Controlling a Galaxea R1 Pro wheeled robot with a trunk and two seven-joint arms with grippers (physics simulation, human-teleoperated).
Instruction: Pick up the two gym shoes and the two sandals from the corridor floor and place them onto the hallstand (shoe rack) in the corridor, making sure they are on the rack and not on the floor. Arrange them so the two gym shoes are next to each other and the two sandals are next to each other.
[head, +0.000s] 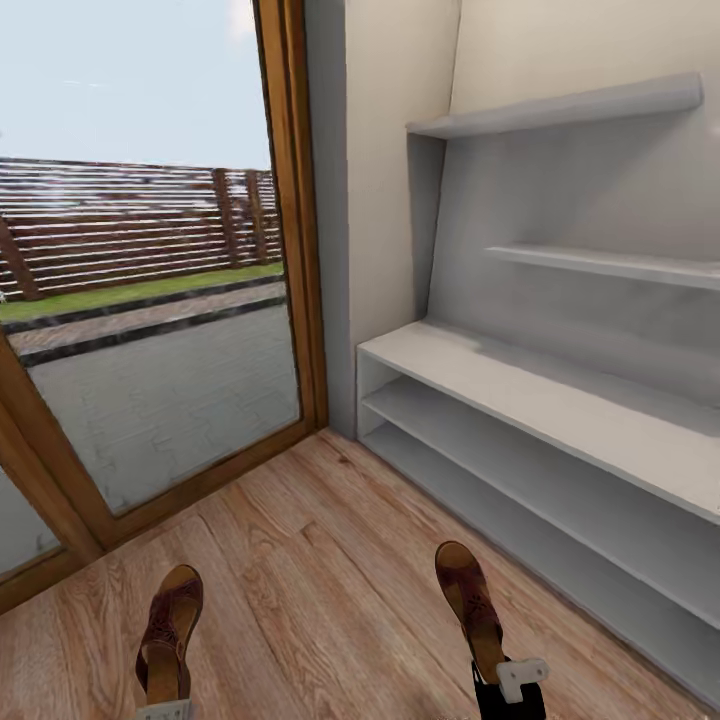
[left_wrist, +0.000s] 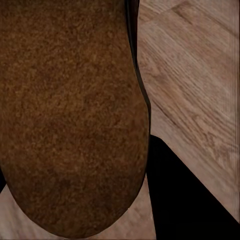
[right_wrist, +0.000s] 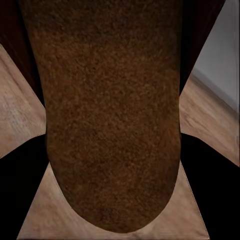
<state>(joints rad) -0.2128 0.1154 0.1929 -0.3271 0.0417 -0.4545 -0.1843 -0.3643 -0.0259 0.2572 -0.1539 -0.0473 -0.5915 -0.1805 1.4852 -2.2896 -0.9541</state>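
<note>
We carry left sandal (head: 168, 635) in left gripper (head: 163, 712), right sandal (head: 472, 605) in right gripper (head: 520, 678), both pinched at heel (light, floppy, grip firm). Hallstand (head: 560, 400) right, near.

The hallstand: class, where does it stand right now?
In the head view the hallstand stands at the right, against the wall just beyond the glass door's wooden frame, past the sandal carried at the right gripper.

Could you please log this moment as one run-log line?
left claw: holds sandal | right claw: holds sandal | rack: bare | facing rack
</note>
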